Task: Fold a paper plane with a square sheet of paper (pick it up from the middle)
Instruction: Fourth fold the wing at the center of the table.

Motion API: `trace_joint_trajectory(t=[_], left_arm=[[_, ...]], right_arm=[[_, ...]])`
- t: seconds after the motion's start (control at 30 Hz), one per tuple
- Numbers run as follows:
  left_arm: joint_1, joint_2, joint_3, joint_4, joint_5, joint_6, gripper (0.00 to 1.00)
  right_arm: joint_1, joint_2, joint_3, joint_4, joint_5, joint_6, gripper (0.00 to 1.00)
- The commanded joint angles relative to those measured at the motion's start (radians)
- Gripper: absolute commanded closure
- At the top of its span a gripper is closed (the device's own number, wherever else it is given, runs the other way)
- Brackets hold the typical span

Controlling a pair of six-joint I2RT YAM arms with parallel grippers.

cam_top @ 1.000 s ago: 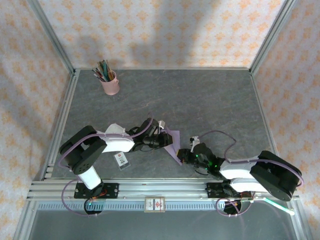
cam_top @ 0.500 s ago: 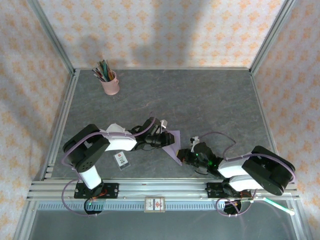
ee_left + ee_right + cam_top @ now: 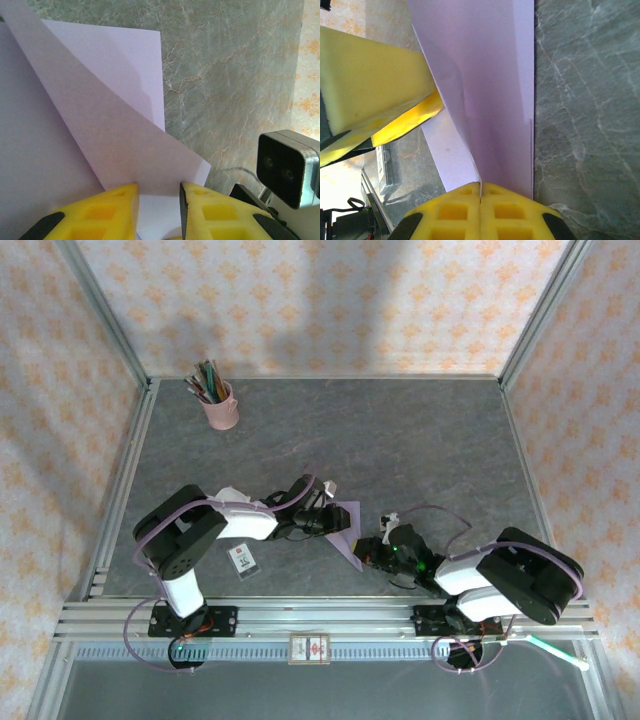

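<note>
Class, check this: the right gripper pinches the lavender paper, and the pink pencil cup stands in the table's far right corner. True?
No. The pink pencil cup stands in the far left corner, as the top external view shows; the right gripper does pinch the lavender paper.

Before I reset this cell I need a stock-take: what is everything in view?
square sheet of paper: one, lavender, partly folded, front centre of the table, between both grippers
cup: one, pink, far left corner
pencils: a bunch, mixed colours, standing in the cup
card: one, white with dark print, flat beside the left arm
table: one, dark grey, marbled
left gripper: one, yellow fingers, apart with the sheet between them
right gripper: one, yellow fingers, shut on the sheet's edge
</note>
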Motion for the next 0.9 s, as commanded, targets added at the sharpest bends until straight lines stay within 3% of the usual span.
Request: trace_joint_trajectory(t=[0.0, 0.87], left_arm=[[-0.006, 0.025, 0.033, -0.015, -0.008, 0.018, 0.71], [-0.006, 0.087, 0.055, 0.004, 0.019, 0.028, 0.71]], right_arm=[[-0.006, 0.007, -0.015, -0.005, 0.012, 0.005, 1.00], [-0.005, 0.012, 0.014, -0.107, 0.057, -0.032, 0.93]])
